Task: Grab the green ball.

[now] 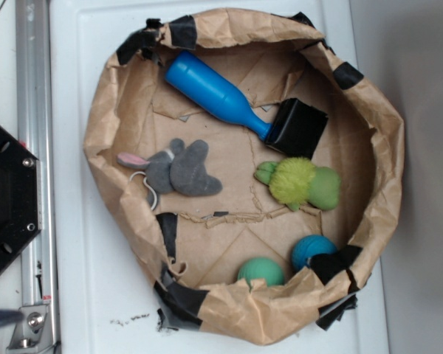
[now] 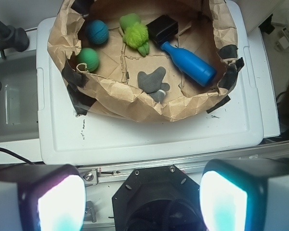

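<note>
On a white table (image 1: 96, 287) sits a round nest of crumpled brown paper (image 1: 384, 140), patched with black tape. In the overhead view, the green ball (image 1: 261, 271) lies at the near rim, tucked against the paper wall, with a blue ball (image 1: 312, 251) just to its right. The gripper (image 2: 135, 199) appears only in the wrist view, hanging well back from the nest; its two fingers (image 2: 60, 202) stand wide apart, holding nothing.

The likely trouble: the green ball sits so close to the raised paper wall that a finger could catch the paper, or nudge the ball so it rolls. The blue ball could also be grabbed by mistake.

The nest also holds a blue bottle (image 1: 210, 92) touching a black box (image 1: 295, 127), a fuzzy yellow-green plush toy (image 1: 299, 183) and a grey plush mouse (image 1: 179, 169).
</note>
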You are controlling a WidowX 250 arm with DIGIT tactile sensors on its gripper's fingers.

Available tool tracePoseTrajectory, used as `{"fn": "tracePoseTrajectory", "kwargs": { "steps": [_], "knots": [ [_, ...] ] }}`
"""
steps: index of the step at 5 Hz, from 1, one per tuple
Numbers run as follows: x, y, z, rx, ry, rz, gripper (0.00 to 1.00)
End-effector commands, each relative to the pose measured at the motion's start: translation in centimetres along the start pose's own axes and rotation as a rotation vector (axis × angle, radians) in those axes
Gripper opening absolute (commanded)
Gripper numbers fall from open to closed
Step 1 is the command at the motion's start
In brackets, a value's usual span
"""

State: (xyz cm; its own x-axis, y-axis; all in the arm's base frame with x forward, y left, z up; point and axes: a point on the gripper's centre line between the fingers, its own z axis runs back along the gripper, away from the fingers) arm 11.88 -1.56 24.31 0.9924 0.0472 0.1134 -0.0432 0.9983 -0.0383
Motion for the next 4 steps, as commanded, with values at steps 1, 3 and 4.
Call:
{"fn": "tracePoseTrajectory", "kwargs": {
  "steps": [1,3,4],
  "knots": [
    [0.0,0.0,0.0,0.000,0.000,0.000,1.00],
    [9.6,0.8,-6.2,-0.129,-0.125,0.253,1.00],
    [13.9,0.4,-9.2,-0.252,-0.048,0.382,1.00]
  ]
}}
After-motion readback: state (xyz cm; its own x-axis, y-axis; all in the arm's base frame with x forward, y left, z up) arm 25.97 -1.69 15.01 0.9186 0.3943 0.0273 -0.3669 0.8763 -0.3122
